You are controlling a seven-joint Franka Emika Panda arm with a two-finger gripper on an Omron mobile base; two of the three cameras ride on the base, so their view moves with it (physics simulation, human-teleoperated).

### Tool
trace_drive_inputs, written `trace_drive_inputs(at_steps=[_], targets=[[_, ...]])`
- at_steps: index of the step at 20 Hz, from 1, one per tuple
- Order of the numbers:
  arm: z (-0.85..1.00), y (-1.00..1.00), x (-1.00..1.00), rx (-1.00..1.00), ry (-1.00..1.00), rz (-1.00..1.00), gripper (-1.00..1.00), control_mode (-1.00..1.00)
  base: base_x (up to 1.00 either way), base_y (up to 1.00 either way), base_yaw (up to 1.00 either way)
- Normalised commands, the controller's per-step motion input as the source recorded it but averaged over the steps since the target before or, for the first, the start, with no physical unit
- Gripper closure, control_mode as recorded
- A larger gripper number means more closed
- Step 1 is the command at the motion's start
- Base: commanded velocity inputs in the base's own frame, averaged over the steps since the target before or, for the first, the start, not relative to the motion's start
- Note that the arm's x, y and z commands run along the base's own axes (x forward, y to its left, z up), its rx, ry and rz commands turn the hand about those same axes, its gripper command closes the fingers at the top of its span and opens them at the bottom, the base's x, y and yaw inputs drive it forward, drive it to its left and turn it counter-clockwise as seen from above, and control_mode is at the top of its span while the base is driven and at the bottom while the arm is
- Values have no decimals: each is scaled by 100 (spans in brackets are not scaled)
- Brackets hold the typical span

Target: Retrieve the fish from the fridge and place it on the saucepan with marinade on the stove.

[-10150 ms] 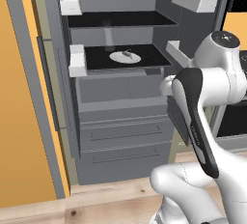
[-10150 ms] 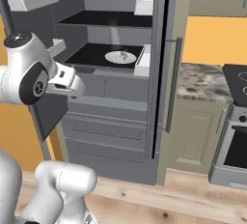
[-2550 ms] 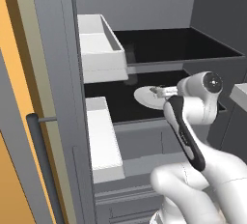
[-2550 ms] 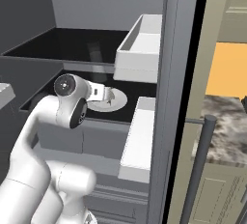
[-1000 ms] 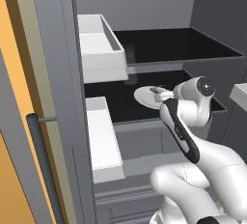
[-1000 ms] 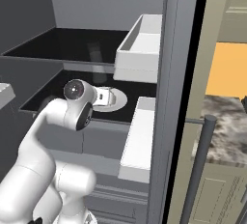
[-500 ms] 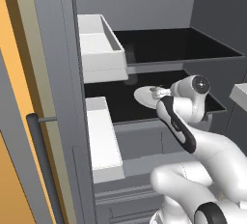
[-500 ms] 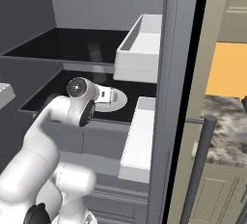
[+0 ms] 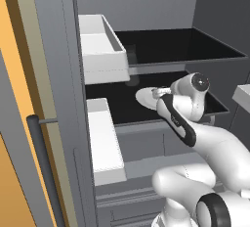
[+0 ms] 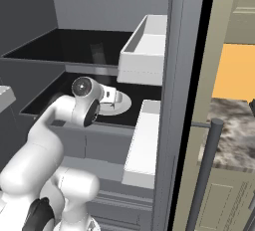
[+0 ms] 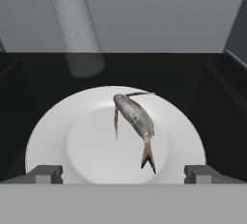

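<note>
Gripper poised over the plated fish inside the fridge

Nearest, the gripper [image 11: 123,174] stood spread wide, its two dark tips apart and clasping nothing, above the near part of the round white plate [image 11: 58,136]. On that smooth, glossy plate lay the fish [image 11: 135,119], slim, grey and tapered, its tail toward the hand. Beyond it ran the matte black shelf [image 11: 193,73] and the grey back wall of the fridge [image 9: 141,6]. Judged from here, a shallow close could pinch the rim or skid the slick fish aside.
</note>
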Motion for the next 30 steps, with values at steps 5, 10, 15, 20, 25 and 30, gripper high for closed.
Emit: trace_drive_inputs(at_steps=[5, 10, 15, 20, 25, 30], targets=[[0, 0, 8, 0, 3, 0, -100, -100, 0, 0, 0], [0, 0, 19, 0, 4, 0, -100, -100, 0, 0, 0], [0, 0, 28, 0, 5, 0, -100, -100, 0, 0, 0], [-2, 0, 19, 0, 1, 0, -100, -100, 0, 0, 0], [-7, 0, 7, 0, 0, 0, -100, -100, 0, 0, 0], [-14, -3, 1, 0, 0, 0, -100, -100, 0, 0, 0]])
